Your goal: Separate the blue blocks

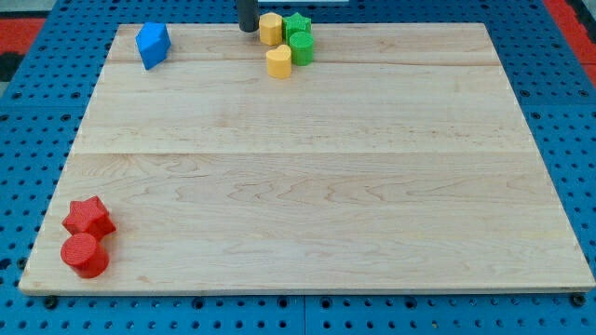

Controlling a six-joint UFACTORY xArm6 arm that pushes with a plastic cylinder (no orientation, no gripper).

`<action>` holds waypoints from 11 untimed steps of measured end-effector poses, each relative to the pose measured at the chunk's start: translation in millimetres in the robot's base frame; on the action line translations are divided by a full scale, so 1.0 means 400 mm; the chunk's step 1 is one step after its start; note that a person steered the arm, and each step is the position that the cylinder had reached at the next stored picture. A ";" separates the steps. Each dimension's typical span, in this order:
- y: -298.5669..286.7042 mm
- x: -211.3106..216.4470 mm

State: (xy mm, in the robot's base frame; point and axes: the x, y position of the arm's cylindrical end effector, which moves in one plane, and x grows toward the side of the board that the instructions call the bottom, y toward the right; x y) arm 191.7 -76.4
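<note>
Two blue blocks [153,44], pressed together into an angular shape, lie near the board's top left corner. My tip [248,29] is at the view's top edge, well to the right of the blue blocks and just left of a yellow block [271,28]. That yellow block touches a green star [297,24] and a green cylinder [301,47]. A yellow heart-like block [278,61] sits just below them.
A red star [88,217] and a red cylinder [85,254] sit together near the bottom left corner of the wooden board [317,186]. A blue pegboard [28,140] surrounds the board.
</note>
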 end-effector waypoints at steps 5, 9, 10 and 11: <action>-0.355 0.042; -0.440 0.180; -0.381 0.272; -0.287 0.329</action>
State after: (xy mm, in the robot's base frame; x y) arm 323.5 -191.0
